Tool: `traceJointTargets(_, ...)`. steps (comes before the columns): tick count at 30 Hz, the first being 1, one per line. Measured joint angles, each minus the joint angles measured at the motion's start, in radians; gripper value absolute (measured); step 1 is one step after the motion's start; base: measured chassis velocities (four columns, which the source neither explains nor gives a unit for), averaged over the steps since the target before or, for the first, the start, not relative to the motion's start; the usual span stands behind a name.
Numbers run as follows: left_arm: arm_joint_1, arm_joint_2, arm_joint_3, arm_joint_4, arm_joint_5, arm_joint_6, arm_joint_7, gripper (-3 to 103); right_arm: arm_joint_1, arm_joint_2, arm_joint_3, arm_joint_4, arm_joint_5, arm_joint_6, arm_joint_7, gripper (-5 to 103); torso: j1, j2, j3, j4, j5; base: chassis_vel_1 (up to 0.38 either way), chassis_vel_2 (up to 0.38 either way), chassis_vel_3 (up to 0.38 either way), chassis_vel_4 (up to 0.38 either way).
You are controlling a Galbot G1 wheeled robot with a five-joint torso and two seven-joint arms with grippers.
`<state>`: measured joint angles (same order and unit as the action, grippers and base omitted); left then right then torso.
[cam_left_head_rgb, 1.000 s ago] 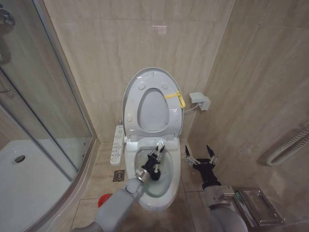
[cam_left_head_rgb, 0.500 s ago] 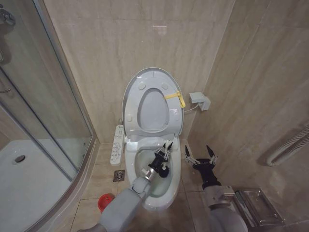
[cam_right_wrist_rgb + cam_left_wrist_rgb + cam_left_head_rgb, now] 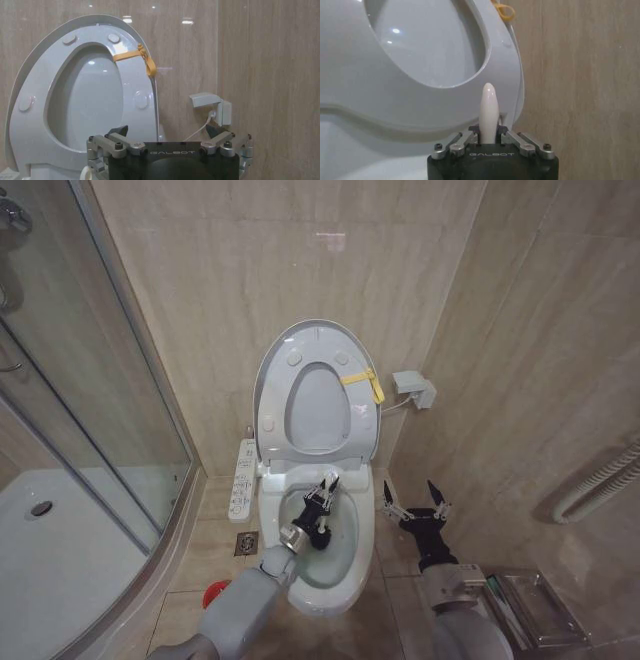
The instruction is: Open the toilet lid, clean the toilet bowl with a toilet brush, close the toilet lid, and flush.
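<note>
The toilet lid (image 3: 318, 410) stands raised against the wall, with the ring seat (image 3: 272, 405) up in front of it and a yellow tag (image 3: 363, 383) at the rim. Below lies the open toilet bowl (image 3: 364, 542). My left gripper (image 3: 322, 502) reaches into the bowl, shut on the toilet brush. The brush's pale handle (image 3: 488, 108) sticks up between the fingers toward the seat (image 3: 395, 108), and its bristle head shows just below the gripper. My right gripper (image 3: 413, 498) hovers open just right of the bowl, empty. In the right wrist view it (image 3: 167, 132) faces the lid (image 3: 92, 97).
A red holder cup (image 3: 215, 593) stands on the floor left of the bowl, near a floor drain (image 3: 246, 544). A glass shower wall (image 3: 100, 410) and white tray (image 3: 50, 560) close the left side. A control panel (image 3: 243, 480), a wall box (image 3: 413, 388) and a metal rack (image 3: 530, 605) are nearby.
My left gripper swung to the right inside the bowl with the brush, then came back toward the left. The right arm has stayed still.
</note>
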<state>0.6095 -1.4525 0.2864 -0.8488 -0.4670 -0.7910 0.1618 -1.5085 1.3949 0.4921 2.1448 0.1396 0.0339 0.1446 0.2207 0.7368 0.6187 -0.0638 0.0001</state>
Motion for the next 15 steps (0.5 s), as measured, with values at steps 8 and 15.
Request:
traceJointTargets(8,0.042,-0.018,0.034,-0.133,-0.015,0.032,-0.02,20,0.0,0.0,0.0,0.0,0.0,0.0,0.0,100,0.0,0.0,0.0,-0.0003,0.0,0.0,0.0,0.0,0.0)
traceJointTargets(15,0.062,0.017,0.054,-0.155,-0.031,0.061,-0.026,20,0.0,0.0,0.0,0.0,0.0,0.0,0.0,100,0.0,0.0,0.0,-0.0002,-0.0003,0.0,0.0,0.0,0.0)
